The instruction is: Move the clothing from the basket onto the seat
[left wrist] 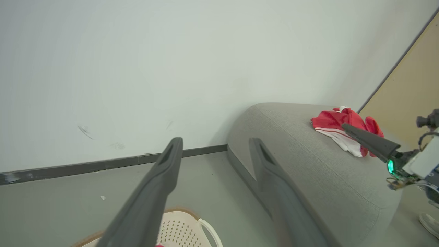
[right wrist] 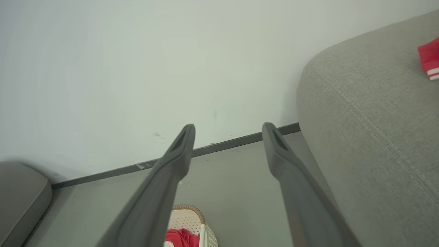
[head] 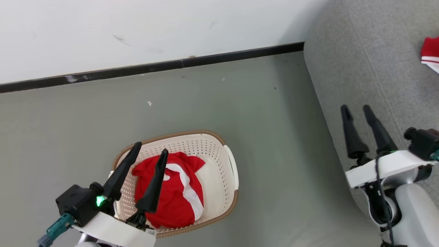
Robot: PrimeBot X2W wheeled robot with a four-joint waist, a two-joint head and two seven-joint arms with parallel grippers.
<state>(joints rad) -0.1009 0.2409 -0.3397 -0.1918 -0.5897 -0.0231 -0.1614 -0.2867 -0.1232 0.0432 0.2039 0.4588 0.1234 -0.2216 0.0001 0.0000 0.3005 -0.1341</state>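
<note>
A cream basket (head: 226, 161) with a brown rim stands on the grey floor, holding red clothing (head: 181, 192) with a white stripe. My left gripper (head: 151, 148) hovers above the basket's left half, open and empty. The grey seat (head: 370, 61) fills the right side, and a second red and white piece of clothing (head: 430, 53) lies on it at the far right edge. My right gripper (head: 356, 109) hangs open over the seat's front edge, holding nothing. In the left wrist view the garment on the seat (left wrist: 337, 128) and the basket's rim (left wrist: 192, 223) show beyond my left gripper (left wrist: 217, 141).
A white wall with a black skirting board (head: 154, 67) runs behind the basket. Bare grey floor (head: 267, 130) separates the basket from the seat. Another grey cushion (right wrist: 20, 192) sits at the lower left of the right wrist view. A shoe (left wrist: 430, 223) shows at the left wrist view's right edge.
</note>
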